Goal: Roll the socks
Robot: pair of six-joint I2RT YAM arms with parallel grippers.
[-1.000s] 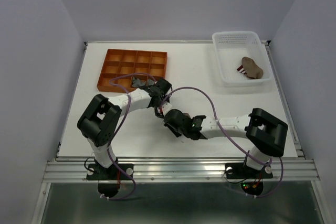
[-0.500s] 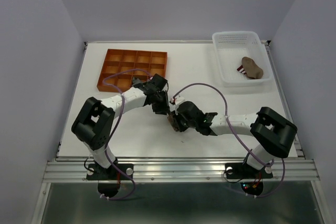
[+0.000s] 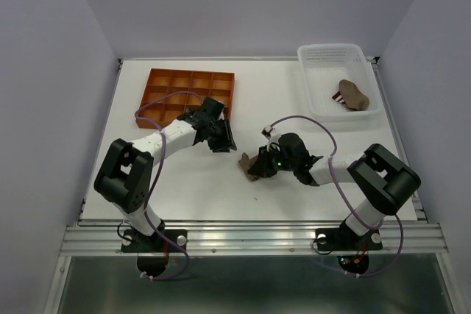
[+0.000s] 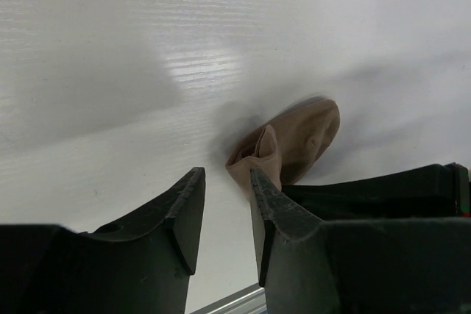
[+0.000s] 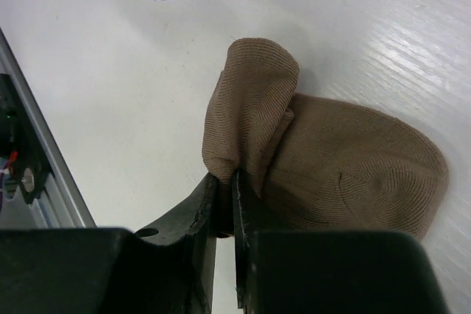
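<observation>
Right gripper [image 5: 221, 190] was clamped on the folded edge of the tan-brown knitted sock [image 5: 331, 152], near-right of the orange compartment tray [image 3: 190, 72], probably pinning the fold for rolling, while the left gripper [image 4: 224, 182] hung parted and empty between sock and tray.

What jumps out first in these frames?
The tan sock at the centre of the table, a fold of it pinched in the right end effector. The left end effector stands open and empty close by. Far right, a white basket holds another brown sock.
</observation>
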